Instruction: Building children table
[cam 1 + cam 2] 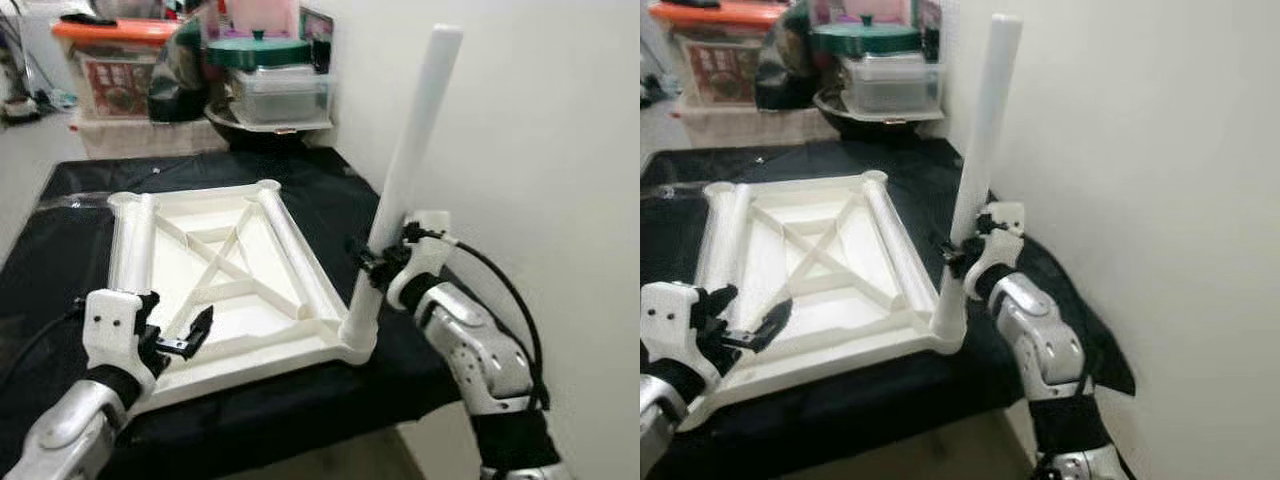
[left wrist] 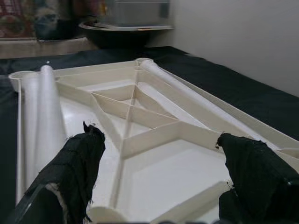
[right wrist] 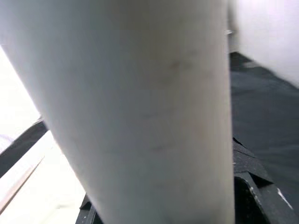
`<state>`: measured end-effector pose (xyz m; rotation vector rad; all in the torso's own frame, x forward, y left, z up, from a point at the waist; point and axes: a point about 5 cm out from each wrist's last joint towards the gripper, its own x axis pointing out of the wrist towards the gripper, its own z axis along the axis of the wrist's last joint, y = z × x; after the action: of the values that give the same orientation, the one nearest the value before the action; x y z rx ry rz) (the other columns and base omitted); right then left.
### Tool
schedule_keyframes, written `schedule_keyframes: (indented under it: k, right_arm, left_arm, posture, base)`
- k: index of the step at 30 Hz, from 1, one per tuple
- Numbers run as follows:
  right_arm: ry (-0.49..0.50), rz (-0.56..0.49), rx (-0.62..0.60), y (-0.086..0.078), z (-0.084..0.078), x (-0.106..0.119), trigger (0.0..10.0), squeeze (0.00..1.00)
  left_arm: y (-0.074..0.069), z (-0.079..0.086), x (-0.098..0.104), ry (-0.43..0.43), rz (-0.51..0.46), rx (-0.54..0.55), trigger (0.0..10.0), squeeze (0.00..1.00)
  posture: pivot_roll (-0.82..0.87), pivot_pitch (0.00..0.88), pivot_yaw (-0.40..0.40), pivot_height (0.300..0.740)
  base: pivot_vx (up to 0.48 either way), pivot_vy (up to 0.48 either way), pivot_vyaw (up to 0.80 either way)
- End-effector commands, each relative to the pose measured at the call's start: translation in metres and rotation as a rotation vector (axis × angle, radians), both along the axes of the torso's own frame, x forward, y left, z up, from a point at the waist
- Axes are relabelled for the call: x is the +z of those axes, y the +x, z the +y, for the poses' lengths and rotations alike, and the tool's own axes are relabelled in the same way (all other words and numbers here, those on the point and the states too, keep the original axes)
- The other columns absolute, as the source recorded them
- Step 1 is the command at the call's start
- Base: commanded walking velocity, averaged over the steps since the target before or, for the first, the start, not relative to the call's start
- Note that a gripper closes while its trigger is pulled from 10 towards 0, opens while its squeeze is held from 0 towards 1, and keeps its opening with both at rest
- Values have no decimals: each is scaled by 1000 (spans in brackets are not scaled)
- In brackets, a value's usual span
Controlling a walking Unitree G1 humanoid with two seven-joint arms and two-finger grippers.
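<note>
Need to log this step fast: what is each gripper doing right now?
Left gripper: open, holding nothing, over the near edge of the tabletop.
Right gripper: shut on the upright table leg.

White wall (image 1: 560, 150) hems the upright leg (image 1: 405, 180); stacked containers (image 1: 265, 85) block the far edge.

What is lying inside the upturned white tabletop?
Inside the tabletop, among its crossed ribs, three loose white legs lie along opposite sides. A fourth leg stands in the near right corner socket, held by the right gripper. What lies beneath the tabletop is hidden.
</note>
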<state>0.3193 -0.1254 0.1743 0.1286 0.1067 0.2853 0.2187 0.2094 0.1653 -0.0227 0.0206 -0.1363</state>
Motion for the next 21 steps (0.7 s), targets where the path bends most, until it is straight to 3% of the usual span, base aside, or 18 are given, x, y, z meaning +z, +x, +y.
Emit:
schedule_keyframes:
  k: [1,2,10,11,13,16,18,19,21]
  right_arm:
    - [-17,346,-209,-14,-22,-61,10000,0]
    - [-21,370,-281,-15,-28,-66,10000,0]
    - [-16,380,-426,-14,-31,-61,10000,0]
    - [-15,358,-394,-12,-23,-55,10000,0]
    - [-15,358,-394,-12,-23,-55,10000,0]
    - [11,275,-273,-11,-3,-40,10000,0]
    - [11,275,-273,-11,-3,-40,10000,0]
    - [18,231,-223,-10,4,-32,10000,1000]
    - [20,190,-195,-9,7,-24,10000,1000]
  left_arm:
    - [2,1,-1,6,19,1,10000,0]
    - [4,1,-1,7,17,3,10000,0]
    - [9,2,-1,33,23,22,10000,0]
    - [10,2,-1,32,23,22,10000,0]
    - [10,2,-1,32,23,22,10000,0]
    - [11,1,-1,34,22,18,10000,0]
    - [11,1,-1,34,22,18,10000,0]
    - [11,1,-2,35,23,16,10000,0]
    - [12,1,-2,38,25,15,10000,0]
  posture:
    - [41,0,-23,740]
    - [39,0,-20,740]
    - [40,0,-12,740]
    - [39,0,-12,740]
    - [39,0,-12,740]
    - [38,0,-12,740]
    - [38,0,-12,740]
    - [35,0,-11,740]
    - [34,0,-10,740]
  base:
    - [0,0,0]
    - [0,0,0]
    - [0,0,0]
    - [0,0,0]
    - [0,0,0]
    - [0,0,0]
    - [0,0,0]
    - [0,0,0]
    - [0,0,0]
